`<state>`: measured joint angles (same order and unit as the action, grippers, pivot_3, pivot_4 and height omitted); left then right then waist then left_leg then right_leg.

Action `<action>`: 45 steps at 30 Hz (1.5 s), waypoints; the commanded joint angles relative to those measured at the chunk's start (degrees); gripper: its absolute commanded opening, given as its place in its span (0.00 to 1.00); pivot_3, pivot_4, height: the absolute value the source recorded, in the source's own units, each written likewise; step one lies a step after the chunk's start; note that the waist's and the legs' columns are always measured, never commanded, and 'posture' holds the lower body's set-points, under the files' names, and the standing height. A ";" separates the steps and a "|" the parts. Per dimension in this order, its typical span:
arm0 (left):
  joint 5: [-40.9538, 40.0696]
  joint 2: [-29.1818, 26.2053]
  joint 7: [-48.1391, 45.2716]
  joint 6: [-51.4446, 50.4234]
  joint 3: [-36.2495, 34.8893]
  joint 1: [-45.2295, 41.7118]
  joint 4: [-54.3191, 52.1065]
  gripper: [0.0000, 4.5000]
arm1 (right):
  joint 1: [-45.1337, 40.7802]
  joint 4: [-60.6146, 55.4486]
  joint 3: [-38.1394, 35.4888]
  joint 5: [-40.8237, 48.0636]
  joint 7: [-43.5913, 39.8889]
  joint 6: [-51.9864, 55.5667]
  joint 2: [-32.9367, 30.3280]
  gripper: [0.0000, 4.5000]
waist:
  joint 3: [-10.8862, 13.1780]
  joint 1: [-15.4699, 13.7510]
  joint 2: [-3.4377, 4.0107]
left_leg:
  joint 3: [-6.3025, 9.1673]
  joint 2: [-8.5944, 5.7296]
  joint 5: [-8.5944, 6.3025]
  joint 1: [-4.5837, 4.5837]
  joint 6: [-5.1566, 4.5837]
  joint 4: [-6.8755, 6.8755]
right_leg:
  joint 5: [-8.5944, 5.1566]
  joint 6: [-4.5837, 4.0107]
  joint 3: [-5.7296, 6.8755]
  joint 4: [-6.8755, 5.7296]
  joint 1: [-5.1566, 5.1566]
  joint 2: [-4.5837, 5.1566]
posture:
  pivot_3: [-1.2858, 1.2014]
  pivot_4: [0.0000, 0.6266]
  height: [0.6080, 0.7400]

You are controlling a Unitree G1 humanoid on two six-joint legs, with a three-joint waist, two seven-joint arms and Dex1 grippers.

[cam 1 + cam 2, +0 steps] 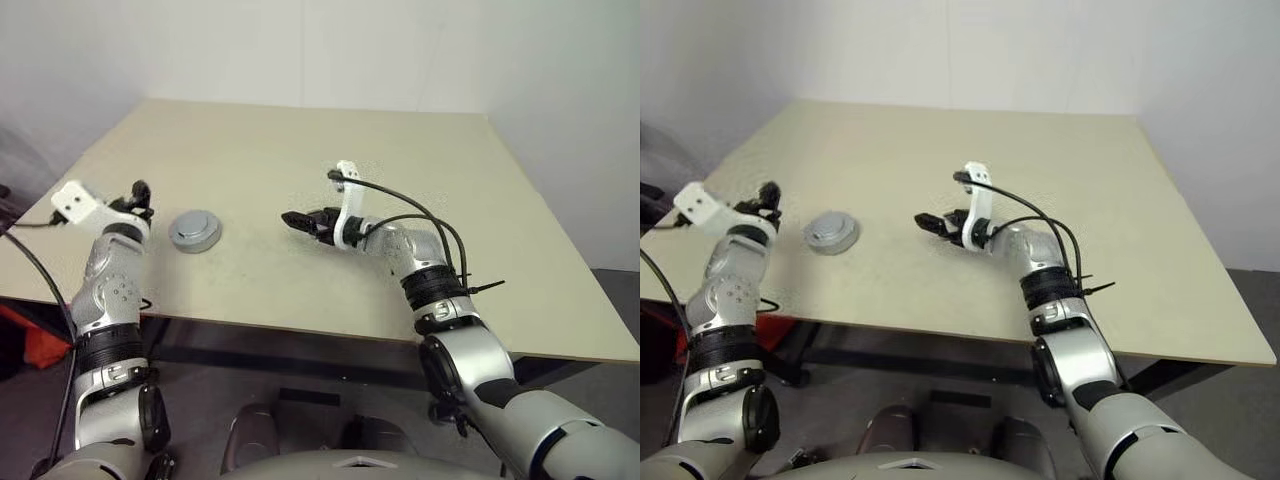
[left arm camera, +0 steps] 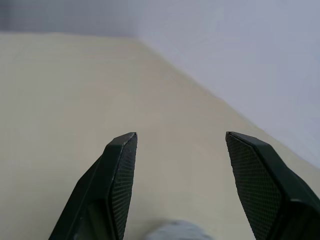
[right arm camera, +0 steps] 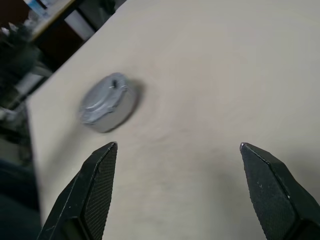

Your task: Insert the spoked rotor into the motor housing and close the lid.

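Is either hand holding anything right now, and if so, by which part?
Nothing is held. The left hand and right hand are both open and empty; the closed motor housing sits on the table, apart from both.

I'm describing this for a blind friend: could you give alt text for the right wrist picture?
A round grey closed motor housing sits on a beige table, with its lid on top. In front, the right tool hangs over the table with its two black fingers wide apart, empty.
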<state>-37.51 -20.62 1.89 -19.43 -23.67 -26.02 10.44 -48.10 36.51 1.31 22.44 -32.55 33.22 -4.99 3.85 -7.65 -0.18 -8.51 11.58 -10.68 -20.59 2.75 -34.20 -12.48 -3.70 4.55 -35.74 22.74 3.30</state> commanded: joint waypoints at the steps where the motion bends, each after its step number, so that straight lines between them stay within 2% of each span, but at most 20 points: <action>1: 2.57 -2.57 -6.97 -2.74 5.65 1.13 -7.18 0.67 | -1.66 2.14 -1.05 -1.98 -5.34 -8.10 -3.04 0.98 | 0.00 0.09 0.00 | -0.01 0.00 0.00 0.03 0.00 0.00 | 0.00 -0.01 -0.01 -0.01 -0.02 0.00 | 0.52 0.00 1.00; 8: 8.20 -7.48 -20.22 -6.98 17.73 5.43 -15.06 0.67 | -2.24 5.42 -3.05 -2.77 -19.83 -15.82 -12.07 0.98 | 0.01 0.54 0.02 | -0.03 0.02 -0.04 0.01 -0.09 0.00 | 0.23 -0.48 -0.01 -0.01 0.02 -0.03 | 0.52 0.00 1.00; 12: 13.78 -8.99 -24.77 -6.58 24.81 7.84 -17.83 0.67 | 0.43 6.21 -5.25 -2.33 -23.41 -19.77 -15.49 0.98 | 0.00 0.56 0.03 | -0.06 0.01 -0.08 0.03 -0.16 -0.02 | 0.23 -0.51 -0.02 0.00 0.01 -0.03 | 0.52 0.00 1.00; 15: 16.64 -8.47 -25.98 -5.72 27.00 8.77 -18.13 0.67 | 3.68 5.82 -4.60 -3.52 -26.11 -22.23 -16.70 0.98 | 0.00 0.56 0.03 | -0.06 0.03 -0.09 0.04 -0.19 -0.04 | 0.22 -0.52 -0.02 0.00 -0.02 -0.04 | 0.52 0.00 1.00; 21: 19.65 -5.61 -26.02 -4.28 27.39 9.39 -16.43 0.67 | 7.79 1.03 -2.99 -2.62 -34.61 -18.09 -17.62 0.98 | 0.01 0.66 0.13 | -0.08 0.04 -0.21 0.02 -0.41 -0.11 | 0.30 -0.64 -0.01 0.00 0.00 -0.04 | 0.52 0.00 1.00; 26: 21.30 -3.84 -26.04 -4.19 26.86 9.04 -15.59 0.67 | 7.36 0.44 -3.46 -2.74 -33.85 -19.00 -16.25 0.98 | -0.01 0.63 0.15 | -0.09 0.06 -0.20 0.12 -0.43 -0.11 | 0.29 -0.63 0.00 -0.01 -0.06 -0.05 | 0.52 0.00 1.00; 33: 22.12 -1.90 -25.18 -4.68 25.76 9.15 -15.54 0.67 | 7.13 2.05 -4.59 -3.66 -30.42 -25.81 -13.88 0.98 | -0.01 0.62 0.16 | -0.09 0.06 -0.21 0.08 -0.46 -0.11 | 0.30 -0.64 0.00 0.02 -0.04 -0.04 | 0.52 0.00 1.00; 38: 23.42 1.05 -21.33 -3.93 23.80 8.07 -14.86 0.67 | 5.60 3.98 -4.40 -4.03 -28.59 -24.63 -13.06 0.98 | -0.01 0.63 0.16 | -0.09 0.05 -0.22 0.07 -0.48 -0.11 | 0.30 -0.64 0.00 0.03 -0.03 -0.04 | 0.52 0.00 1.00; 45: 27.99 3.21 -19.21 5.04 23.75 8.10 -12.46 0.67 | 5.48 4.25 -4.26 -5.19 -25.61 -28.89 -11.31 0.98 | -0.01 0.61 0.16 | -0.08 0.06 -0.22 0.05 -0.50 -0.11 | 0.30 -0.64 0.00 0.05 -0.02 -0.05 | 0.52 0.00 1.00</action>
<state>-10.84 -17.27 -17.84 -17.23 0.92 -16.71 -2.19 -40.75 41.27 -1.95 17.54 -59.11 6.67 -16.44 3.84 -7.04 -0.03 -8.59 11.63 -10.91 -20.55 2.24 -34.31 -12.18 -4.34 4.55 -35.69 22.73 3.26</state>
